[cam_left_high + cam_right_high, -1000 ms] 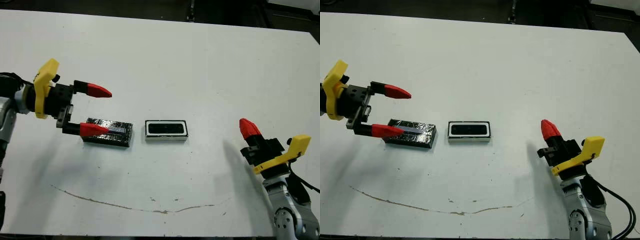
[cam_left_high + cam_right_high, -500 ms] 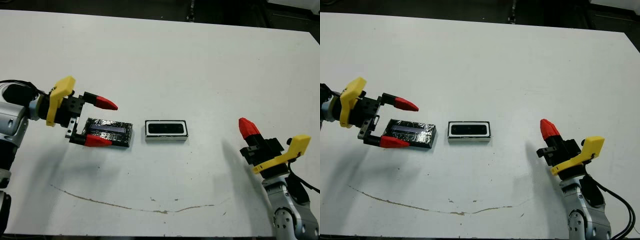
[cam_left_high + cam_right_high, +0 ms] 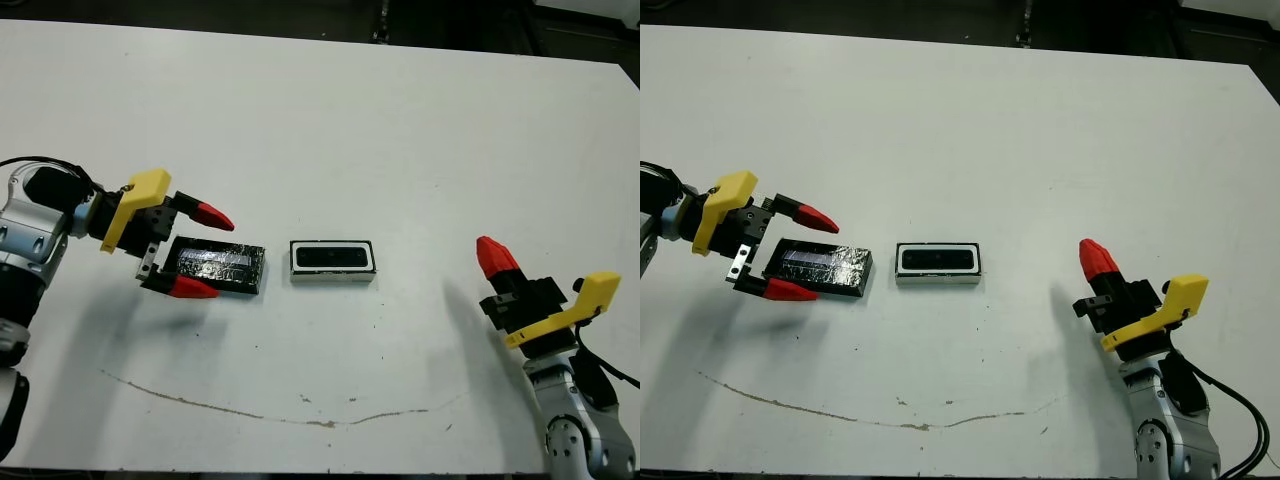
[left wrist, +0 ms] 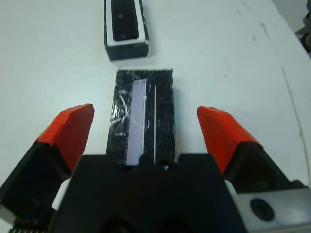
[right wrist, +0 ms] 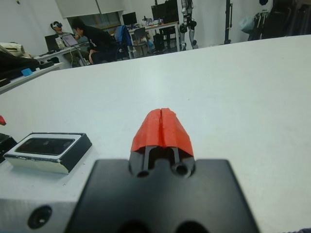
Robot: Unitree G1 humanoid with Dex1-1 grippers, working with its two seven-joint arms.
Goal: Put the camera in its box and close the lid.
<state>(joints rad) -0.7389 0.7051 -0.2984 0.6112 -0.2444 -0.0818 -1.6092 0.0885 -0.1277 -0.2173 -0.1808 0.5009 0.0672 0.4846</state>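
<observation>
1. The camera (image 3: 332,257) already lies inside the box (image 3: 333,278), which sits near the middle of the white counter (image 3: 400,130); the lid (image 3: 217,266) lies flat just to the robot's left of it, a narrow strip of counter between them.

2. The left tool (image 3: 197,251) is spread wide, its two red fingers on either side of the lid's near end, not touching it; nothing is gripped. The right tool (image 5: 162,127) is pressed shut and empty, parked well off to the right of the box.

3. Judged step: taking hold of the lid, so the closing is not yet done.

4. Risks (all guesses from the layout):
   - The lid is flat and shallow, so fingers closing too high could skate over its top.
   - A closing finger meeting one long edge first could push the lid askew or nudge it into the box.
   - The box looks light; a lid set down off-centre could shove it along the counter instead of seating.

5. The left wrist view shows the pale stripe along the lid's top and how evenly the fingers straddle it, which the head views give only coarsely. The head views alone show both arms and the whole spacing. The right wrist view adds people seated far beyond the counter.
</observation>
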